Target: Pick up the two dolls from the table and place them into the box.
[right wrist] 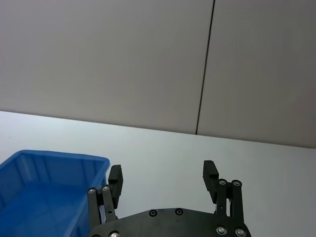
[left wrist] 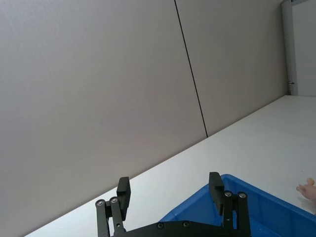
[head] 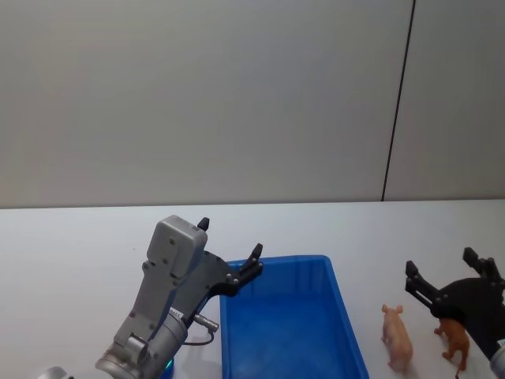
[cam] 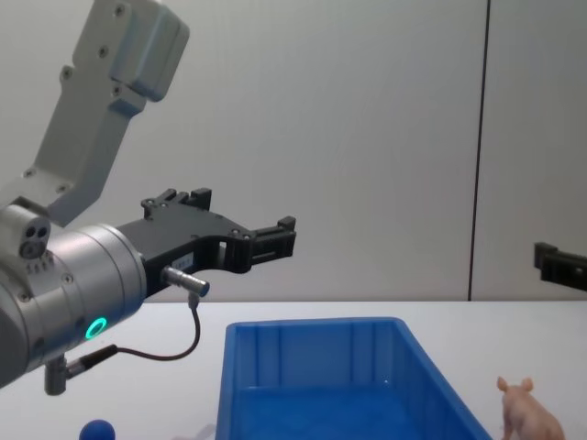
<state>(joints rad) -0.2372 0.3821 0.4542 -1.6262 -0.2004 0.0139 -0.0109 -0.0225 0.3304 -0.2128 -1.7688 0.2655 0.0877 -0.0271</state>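
You're working in what looks like a robotics lab or test cell. Behind the plain white tabletop (head: 71, 253) stands a flat grey panelled wall (head: 197, 95) with one dark vertical seam (head: 398, 99). A bright blue plastic box (head: 292, 259), a pink toy pig (head: 397, 338) and an orange-brown toy animal (head: 455, 339) sit there like test props. A grey metal robot arm (head: 166, 276) with a lit green ring (cam: 95, 327) hangs over the tabletop.
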